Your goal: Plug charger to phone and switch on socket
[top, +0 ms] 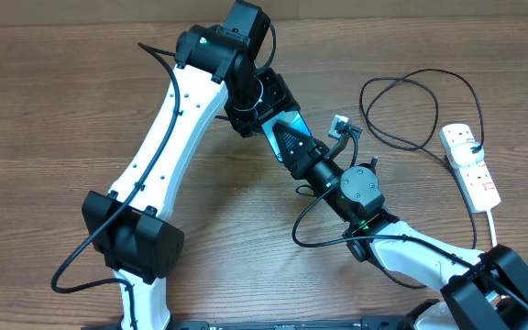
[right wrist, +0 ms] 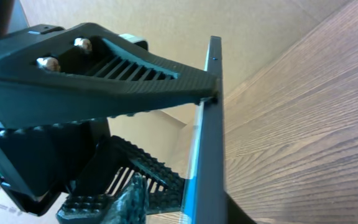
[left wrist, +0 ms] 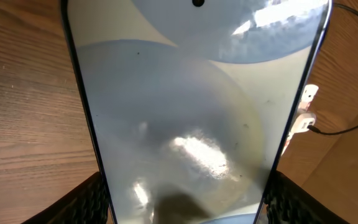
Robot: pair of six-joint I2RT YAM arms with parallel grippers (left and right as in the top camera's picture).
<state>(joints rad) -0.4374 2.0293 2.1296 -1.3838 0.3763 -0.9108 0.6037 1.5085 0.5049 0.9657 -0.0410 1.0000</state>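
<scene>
My left gripper (top: 282, 124) is shut on the phone (top: 293, 136), clamping its long sides and holding it tilted above the table. The phone's glossy screen (left wrist: 185, 112) fills the left wrist view between the left fingers (left wrist: 185, 202). My right gripper (top: 308, 158) is at the phone's lower end. In the right wrist view its fingers (right wrist: 188, 208) straddle the phone's edge (right wrist: 213, 124), with a gap showing on the screen side. The charger's connector tip (top: 341, 123) lies on the table beside the phone, and its black cable loops right to the socket (top: 470, 158). Nothing holds the charger.
The socket's white cord (top: 493, 215) runs down the right side and under my right arm. The left gripper's ribbed finger (right wrist: 104, 68) crosses the right wrist view. The charger cable (left wrist: 344, 129) shows at the right of the left wrist view.
</scene>
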